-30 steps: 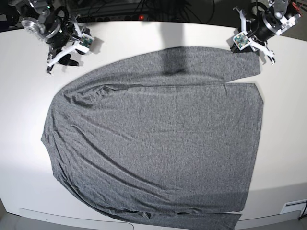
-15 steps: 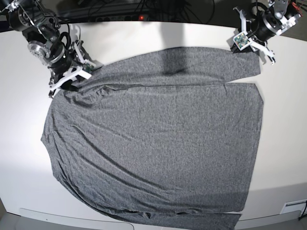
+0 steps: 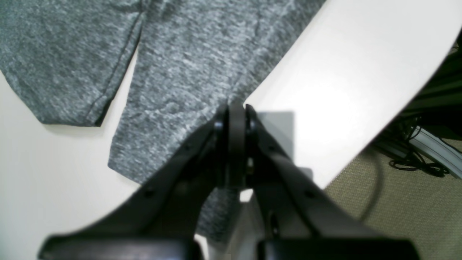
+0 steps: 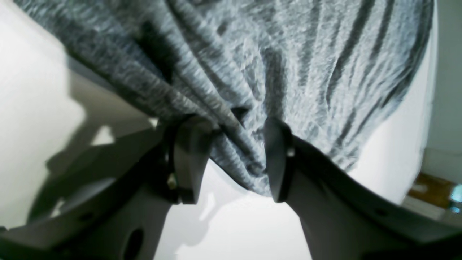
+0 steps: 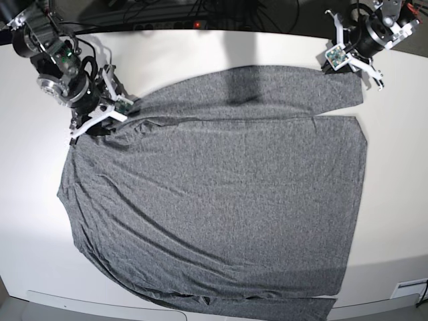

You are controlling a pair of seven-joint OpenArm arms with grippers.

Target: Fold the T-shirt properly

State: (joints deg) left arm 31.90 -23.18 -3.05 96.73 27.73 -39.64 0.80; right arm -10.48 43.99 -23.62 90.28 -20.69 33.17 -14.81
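The large heather-grey, long-sleeved T-shirt (image 5: 214,194) of thin mottled knit lies spread flat across most of the white table (image 5: 394,200), one sleeve stretched along the far edge. At the shirt's shoulder corner the right gripper (image 4: 231,159), black with two blunt fingers, has its jaws spread around a bunched ridge of wrinkled fabric, not pressed onto it. At the sleeve's end the black left gripper (image 3: 232,115) hangs with jaws pressed together, holding the sleeve's edge.
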